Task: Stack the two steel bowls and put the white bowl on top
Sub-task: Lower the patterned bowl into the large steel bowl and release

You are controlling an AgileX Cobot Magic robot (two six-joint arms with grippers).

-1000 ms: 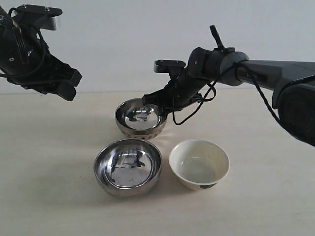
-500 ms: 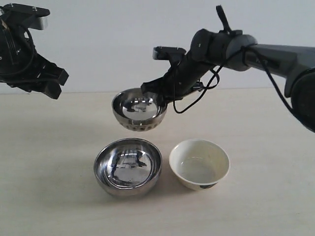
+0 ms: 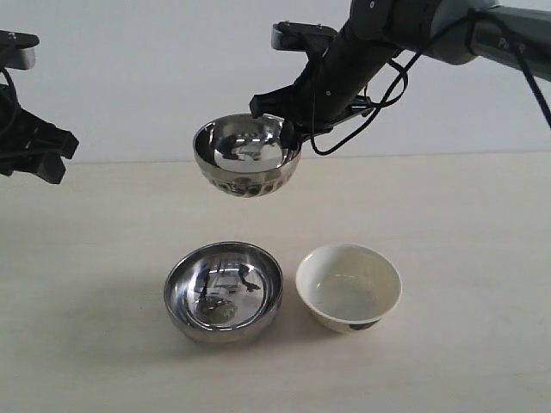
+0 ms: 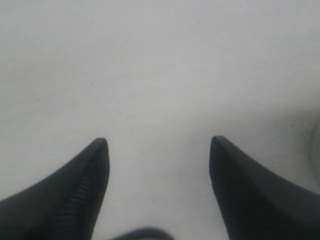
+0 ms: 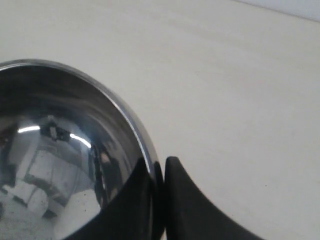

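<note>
The smaller steel bowl (image 3: 246, 157), with a dotted band near its base, hangs in the air above the table. My right gripper (image 3: 291, 131) is shut on its right rim, one finger inside and one outside, as the right wrist view shows on the bowl (image 5: 60, 150) at the gripper (image 5: 159, 167). The wider plain steel bowl (image 3: 224, 291) rests on the table below and in front of it. The white bowl (image 3: 349, 286) sits just right of the wide bowl. My left gripper (image 4: 157, 145) is open and holds nothing, raised at the far left edge (image 3: 34, 142).
The pale table (image 3: 465, 258) stretches to both sides of the bowls, with a white wall behind. A black cable (image 3: 362, 116) loops under the right arm near the lifted bowl.
The right gripper has lifted the smaller steel bowl off the table and carried it upward. The left arm has drawn back toward the left edge.
</note>
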